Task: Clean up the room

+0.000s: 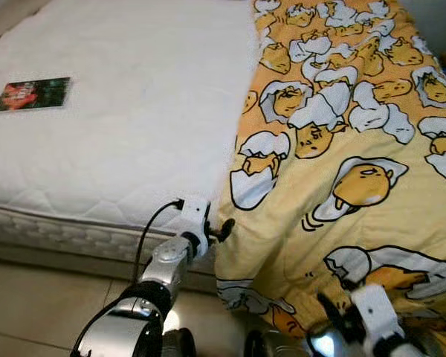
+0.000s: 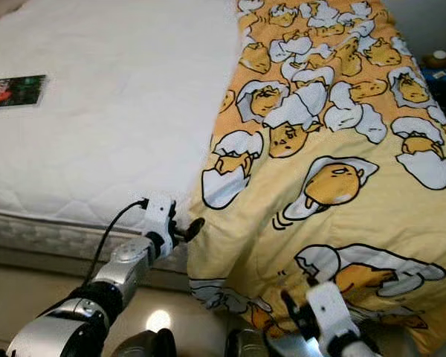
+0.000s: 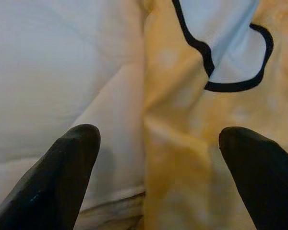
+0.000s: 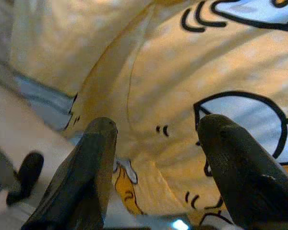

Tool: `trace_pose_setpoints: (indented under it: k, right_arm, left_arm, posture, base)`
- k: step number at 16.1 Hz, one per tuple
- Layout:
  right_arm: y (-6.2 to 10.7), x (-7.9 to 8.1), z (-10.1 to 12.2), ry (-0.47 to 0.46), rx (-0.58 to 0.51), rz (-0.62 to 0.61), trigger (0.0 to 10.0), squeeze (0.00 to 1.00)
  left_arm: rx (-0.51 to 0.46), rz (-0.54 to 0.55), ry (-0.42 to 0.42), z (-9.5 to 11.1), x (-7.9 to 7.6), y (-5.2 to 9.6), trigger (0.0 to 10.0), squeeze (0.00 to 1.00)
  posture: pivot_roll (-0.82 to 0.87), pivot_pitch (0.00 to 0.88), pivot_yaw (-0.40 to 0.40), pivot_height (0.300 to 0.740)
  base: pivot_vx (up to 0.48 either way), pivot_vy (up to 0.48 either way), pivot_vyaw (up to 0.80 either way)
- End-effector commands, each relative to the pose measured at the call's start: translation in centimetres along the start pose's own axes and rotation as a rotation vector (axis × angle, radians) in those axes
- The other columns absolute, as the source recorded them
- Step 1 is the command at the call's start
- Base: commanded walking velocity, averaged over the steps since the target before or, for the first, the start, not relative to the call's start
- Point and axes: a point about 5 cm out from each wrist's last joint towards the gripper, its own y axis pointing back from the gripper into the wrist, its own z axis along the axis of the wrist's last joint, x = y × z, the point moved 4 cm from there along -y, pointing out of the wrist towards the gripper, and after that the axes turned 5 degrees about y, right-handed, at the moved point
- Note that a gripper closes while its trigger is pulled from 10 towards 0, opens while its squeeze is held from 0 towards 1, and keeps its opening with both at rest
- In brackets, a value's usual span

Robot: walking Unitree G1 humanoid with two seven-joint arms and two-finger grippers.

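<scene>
Mostly yellow egg-cartoon blanket (image 1: 342,186)

Both eye views look forward and down from the head onto the foot edge of the bed (image 1: 119,149) and share its yellow blanket (image 1: 342,186). Each wrist view looks along its open jaws, very near this blanket's hanging edge.

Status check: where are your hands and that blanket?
Left hand open at yellow blanket edge by mattress. Right hand open, low against blanket's hanging part. Booklet lying on mattress.
</scene>
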Motion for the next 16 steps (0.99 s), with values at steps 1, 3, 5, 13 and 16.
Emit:
trace_pose_setpoints:
  k: [1, 3, 5, 13, 16]
  right_arm:
    - [0.2, 0.4, 0.5, 0.045, -0.02, 0.039, 10.0, 0.0]
    - [0.1, 0.3, 0.9, 0.055, -0.029, 0.038, 10.0, 0.0]
    - [0.1, 0.5, 1.5, 0.038, -0.049, 0.038, 10.0, 0.0]
    - [3.2, 2.3, 2.3, 0.008, -0.049, 0.07, 10.0, 0.0]
    - [4.8, 2.8, 2.3, 0.024, -0.023, 0.097, 10.0, 0.0]
  left_arm:
    - [0.025, -0.008, 0.013, -0.4, -0.6, -0.2, 10.0, 1.0]
    - [0.028, -0.016, 0.007, -0.4, -1.1, -0.4, 10.0, 1.0]
    - [0.031, -0.008, 0.017, -0.4, -1.0, -0.4, 10.0, 1.0]
    - [0.085, 0.027, 0.036, -2.1, -0.8, -0.1, 10.0, 1.0]
    - [0.079, 0.037, 0.087, -2.5, -1.8, -0.3, 10.0, 0.0]
  posture:
    - [-0.29, 0.168, -0.011, 0.74]
    - [-0.3, 0.168, -0.008, 0.74]
    - [-0.3, 0.166, -0.007, 0.74]
    - [-0.4, 0.246, -0.052, 0.74]
    - [-0.42, 0.26, -0.076, 0.74]
  base:
    - [0.0, 0.0, 0.0]
    - [0.0, 0.0, 0.0]
    - [0.0, 0.0, 0.0]
    - [0.0, 0.0, 0.0]
    - [0.0, 0.0, 0.0]
